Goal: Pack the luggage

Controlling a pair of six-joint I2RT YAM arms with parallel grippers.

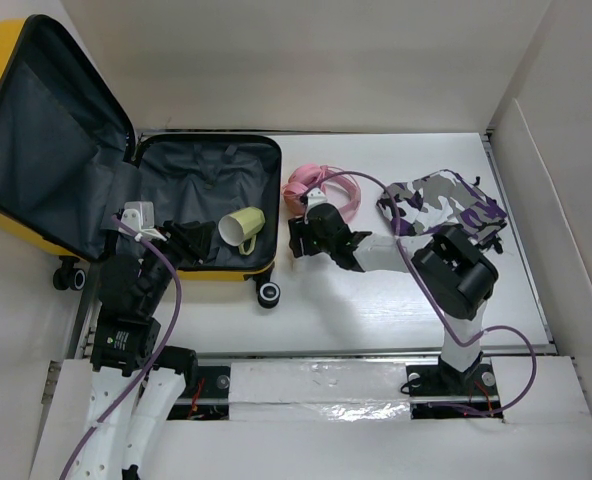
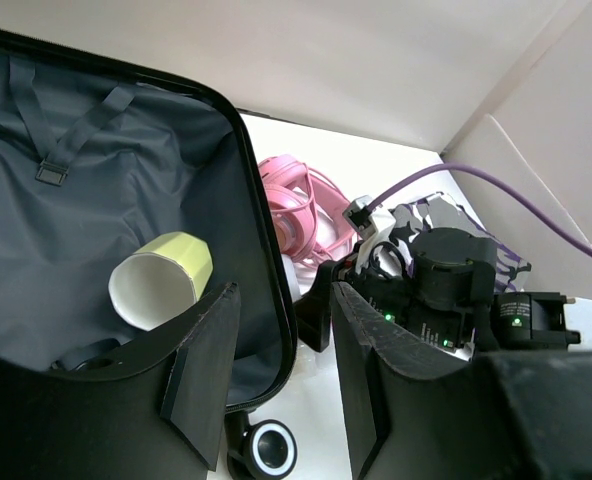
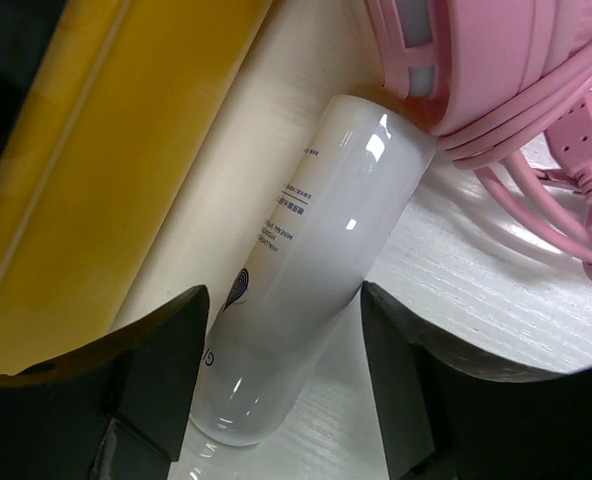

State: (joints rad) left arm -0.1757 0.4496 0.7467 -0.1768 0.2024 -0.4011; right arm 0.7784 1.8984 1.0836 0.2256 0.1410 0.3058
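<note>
The luggage (image 1: pixel 36 150) is a yellow suitcase lying open at the left, its grey-lined half (image 1: pixel 206 180) flat on the table and its lid propped up. A pale green cup (image 1: pixel 241 228) lies on its side in the lining; it also shows in the left wrist view (image 2: pixel 161 285). My left gripper (image 1: pixel 191 243) is open and empty over the suitcase's near side. My right gripper (image 1: pixel 301 235) is open, its fingers either side of a white bottle (image 3: pixel 316 260) lying on the table beside the suitcase's yellow shell (image 3: pixel 76 150).
Pink headphones with a coiled pink cable (image 1: pixel 321 190) lie just past the bottle (image 3: pixel 496 60). A purple, black and white camouflage cloth (image 1: pixel 441 205) lies at the right. A black suitcase wheel (image 2: pixel 271 450) sits at the near corner. White walls surround the table.
</note>
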